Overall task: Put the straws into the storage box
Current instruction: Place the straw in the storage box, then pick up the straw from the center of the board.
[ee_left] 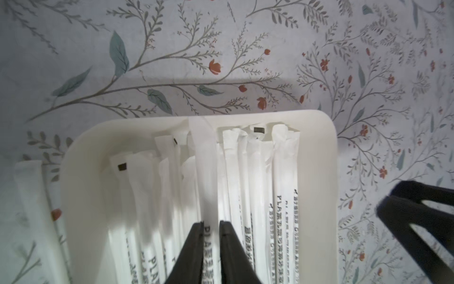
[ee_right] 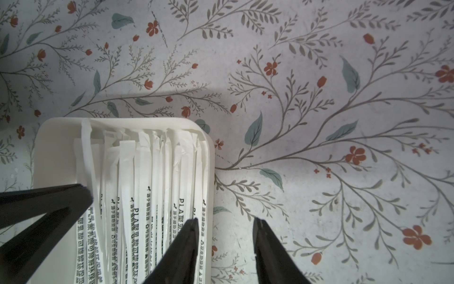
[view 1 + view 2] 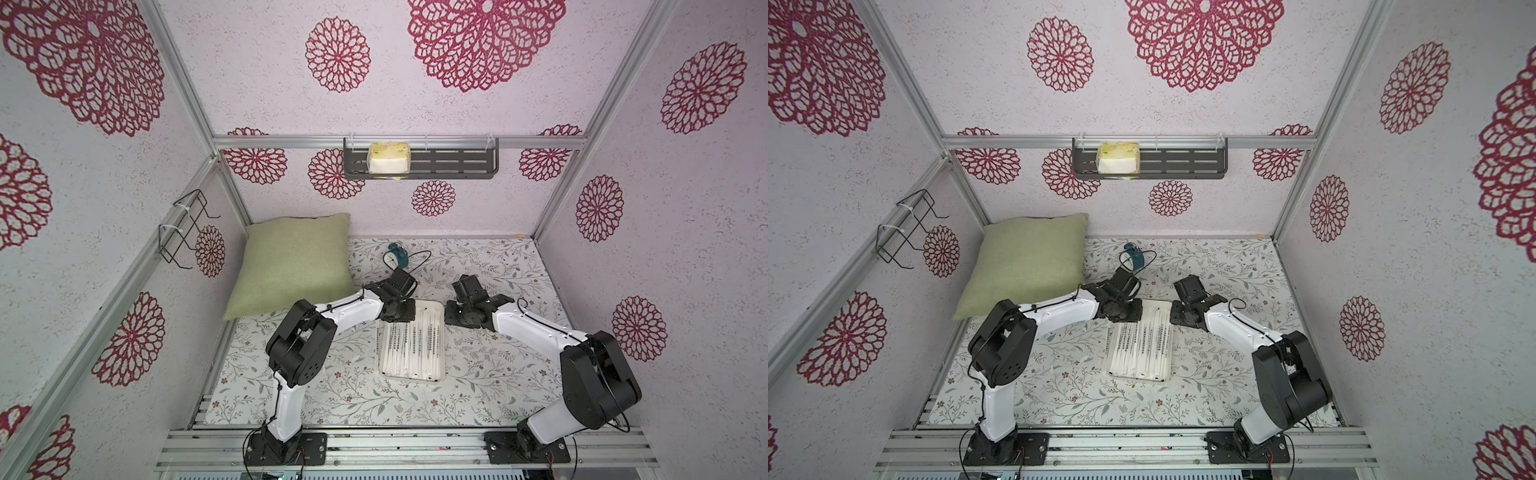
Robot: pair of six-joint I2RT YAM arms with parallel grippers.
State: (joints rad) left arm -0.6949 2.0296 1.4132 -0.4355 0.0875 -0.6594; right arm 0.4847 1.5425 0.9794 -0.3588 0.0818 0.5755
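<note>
Paper-wrapped and thin, the straws (image 3: 411,345) look almost weightless, bendy and easy to crease. A light pinch across the width, towards mid-length, should suit them best. They fill the white box (image 1: 319,172) in the middle of the desk (image 2: 319,123), lying side by side with their long axis running near to far, along the box's long sides. The left claw (image 1: 211,228) is closing on one straw (image 1: 205,172) over the far part of the box. That straw points the same way, its far end riding on the far rim. Another straw (image 1: 29,196) lies on the desk just outside the box wall. The right claw (image 2: 224,226) hangs empty with its jaws apart, straddling the box's right rim.
</note>
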